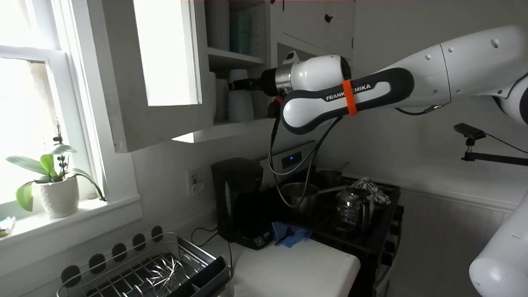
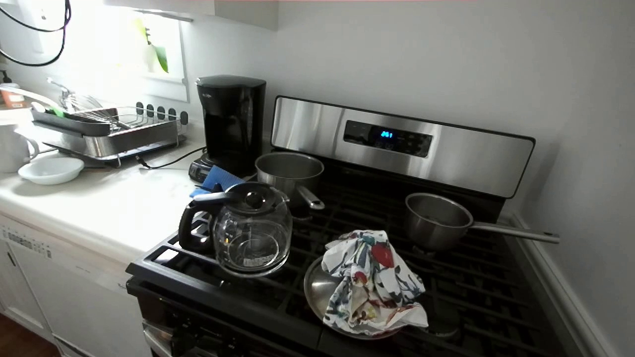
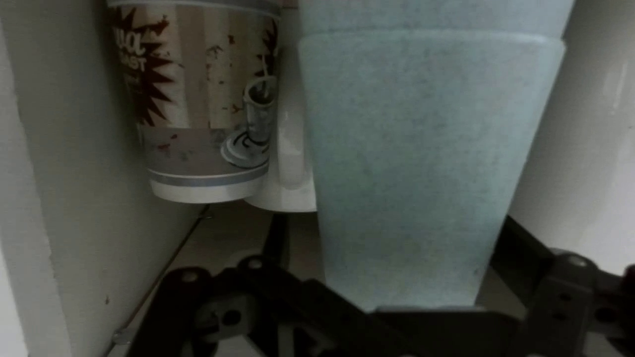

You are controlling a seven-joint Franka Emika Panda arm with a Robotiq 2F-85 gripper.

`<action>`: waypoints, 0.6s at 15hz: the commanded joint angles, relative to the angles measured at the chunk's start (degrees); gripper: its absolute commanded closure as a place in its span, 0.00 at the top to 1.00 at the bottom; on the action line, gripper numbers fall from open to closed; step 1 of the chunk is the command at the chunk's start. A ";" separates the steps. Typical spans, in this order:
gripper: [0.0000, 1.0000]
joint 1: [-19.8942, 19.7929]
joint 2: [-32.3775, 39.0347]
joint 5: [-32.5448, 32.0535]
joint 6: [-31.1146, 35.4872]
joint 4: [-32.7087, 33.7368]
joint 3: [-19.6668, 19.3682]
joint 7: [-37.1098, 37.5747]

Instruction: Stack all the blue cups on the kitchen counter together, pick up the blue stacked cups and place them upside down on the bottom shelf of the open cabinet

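- End effector, fingers parted, reaches into the open cabinet, one finger to each flank of the blue cup stack. A gap shows along one flank; whether the other finger touches I cannot tell.
- Task's thing: the blue cup stack is inside the cabinet, narrow end up, at its bottom shelf. It looks set down, though full contact is hard to confirm.
- Step in hand, as I judge it: the last, placing and letting go. Next calls for a straight withdrawal from the cabinet, fingers kept wide so nothing is dragged or tipped.
- Blue cups: at least two, nested; more may be hidden.
- Also inside the cabinet: one patterned mug; one white mug, partly hidden.
- Lower than the cabinet, on the table: one coffee maker, one blue cloth, one dish rack.
- Lower than the cabinet, on one stove: two saucepans, one carafe, one patterned cloth.
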 commanded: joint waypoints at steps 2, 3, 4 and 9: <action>1.00 -2.75 -4.36 2.51 -1.89 -2.91 1.21 1.26; 1.00 -2.67 -4.49 2.63 -1.96 -3.02 1.19 1.28; 1.00 -2.63 -4.67 2.83 -2.04 -3.16 1.20 1.28; 1.00 -1.92 -5.48 3.10 -2.87 -3.71 1.00 1.29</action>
